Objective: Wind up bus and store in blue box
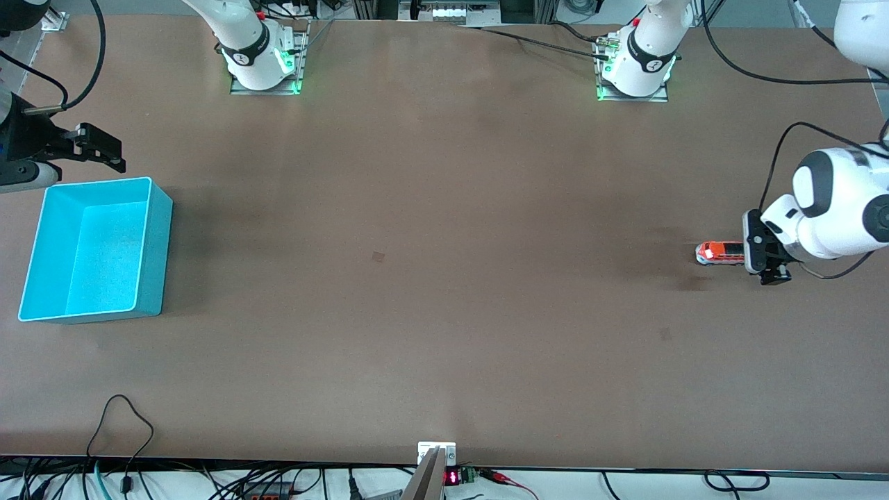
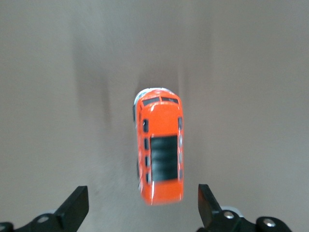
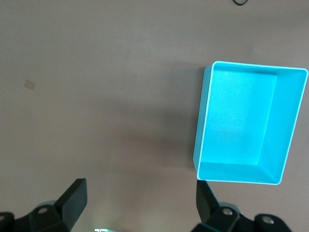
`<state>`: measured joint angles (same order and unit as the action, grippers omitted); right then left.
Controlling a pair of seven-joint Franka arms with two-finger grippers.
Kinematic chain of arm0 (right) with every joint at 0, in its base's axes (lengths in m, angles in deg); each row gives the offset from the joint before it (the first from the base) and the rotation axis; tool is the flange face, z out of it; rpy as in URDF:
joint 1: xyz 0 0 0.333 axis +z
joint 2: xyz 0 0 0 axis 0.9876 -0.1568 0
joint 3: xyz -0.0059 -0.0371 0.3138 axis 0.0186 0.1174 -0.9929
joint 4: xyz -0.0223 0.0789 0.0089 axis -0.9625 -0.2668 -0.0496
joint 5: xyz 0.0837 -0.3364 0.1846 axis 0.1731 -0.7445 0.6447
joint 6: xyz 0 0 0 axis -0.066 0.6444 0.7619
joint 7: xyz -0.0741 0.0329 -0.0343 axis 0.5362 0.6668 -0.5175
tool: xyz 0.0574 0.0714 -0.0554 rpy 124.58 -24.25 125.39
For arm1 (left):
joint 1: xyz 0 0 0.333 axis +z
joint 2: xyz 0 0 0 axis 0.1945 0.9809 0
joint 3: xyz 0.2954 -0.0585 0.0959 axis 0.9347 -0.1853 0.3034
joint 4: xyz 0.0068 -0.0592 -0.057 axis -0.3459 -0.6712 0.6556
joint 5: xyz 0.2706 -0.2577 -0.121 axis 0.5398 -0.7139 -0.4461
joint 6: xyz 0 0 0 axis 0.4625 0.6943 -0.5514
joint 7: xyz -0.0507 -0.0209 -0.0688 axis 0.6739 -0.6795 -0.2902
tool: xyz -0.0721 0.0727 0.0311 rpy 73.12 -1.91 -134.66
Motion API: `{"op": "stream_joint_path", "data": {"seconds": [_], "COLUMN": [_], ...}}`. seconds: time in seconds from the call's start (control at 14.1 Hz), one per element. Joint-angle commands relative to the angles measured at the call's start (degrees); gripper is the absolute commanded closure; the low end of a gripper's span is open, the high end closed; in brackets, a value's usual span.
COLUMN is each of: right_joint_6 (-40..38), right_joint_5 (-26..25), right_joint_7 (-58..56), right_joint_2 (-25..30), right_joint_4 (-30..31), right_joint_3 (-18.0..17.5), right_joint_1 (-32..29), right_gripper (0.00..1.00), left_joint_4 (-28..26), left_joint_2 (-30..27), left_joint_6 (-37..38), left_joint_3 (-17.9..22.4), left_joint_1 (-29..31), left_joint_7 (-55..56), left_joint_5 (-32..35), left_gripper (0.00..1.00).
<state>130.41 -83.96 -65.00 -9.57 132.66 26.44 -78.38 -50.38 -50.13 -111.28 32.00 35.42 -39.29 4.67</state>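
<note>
Bus [image 1: 720,253]: on worktop, ungrasped, below spread left end effector [image 2: 143,207] fingers. Blue box [image 1: 149,259]: empty. Right end effector [image 3: 140,203]: spread, empty, waiting beside box.

White glossy arm shells with black joint bands | black cables looping off wrists | green lights glowing at bases [image 1: 632,73] | black wedge fingers [image 2: 75,209] with silver screws just back of the tips

Robotics lab: bolted arm bases [image 1: 264,66], cables [image 1: 125,444]
</note>
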Motion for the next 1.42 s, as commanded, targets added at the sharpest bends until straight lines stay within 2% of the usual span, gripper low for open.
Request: {"op": "stream_joint_path", "data": {"seconds": [0.0, 0.21, 0.57, 0.71, 0.99, 1.35], "right_joint_6": [-0.37, -0.55, -0.55, -0.46, -0.37, -0.28], "right_joint_5": [0.96, 0.96, 0.96, 0.96, 0.96, 0.87], "right_joint_7": [0.27, 0.27, 0.27, 0.27, 0.27, 0.01], "right_joint_2": [-0.43, -0.43, -0.43, -0.43, -0.43, -0.43], "right_joint_4": [-1.01, -1.01, -1.01, -1.01, -1.01, -1.01], "right_joint_3": [0.16, 0.16, 0.07, 0.07, 0.07, 0.07], "right_joint_1": [0.13, 0.13, 0.39, 0.39, 0.39, 0.48], "right_gripper": [0.0, 0.0, 0.0, 0.0, 0.0, 0.0], "left_joint_4": [3.31, 5.78, 7.37, 8.24, 11.76, 12.02], "left_joint_2": [-3.21, -3.22, -2.87, -2.78, -3.04, -4.54], "left_joint_6": [8.0, 10.49, 9.87, 9.61, 9.61, 9.52], "left_joint_3": [-2.84, -3.81, -3.72, -3.72, -3.37, -2.94], "left_joint_1": [-0.3, -3.8, -8.55, -10.22, -14.01, -15.68], "left_joint_7": [-0.59, -0.68, 2.65, 6.59, 23.97, 52.62], "left_joint_5": [0.94, -0.82, -11.17, -12.68, -12.6, -12.77], "left_gripper": [0.0, 0.0, 0.0, 0.0, 0.0, 0.0]}}
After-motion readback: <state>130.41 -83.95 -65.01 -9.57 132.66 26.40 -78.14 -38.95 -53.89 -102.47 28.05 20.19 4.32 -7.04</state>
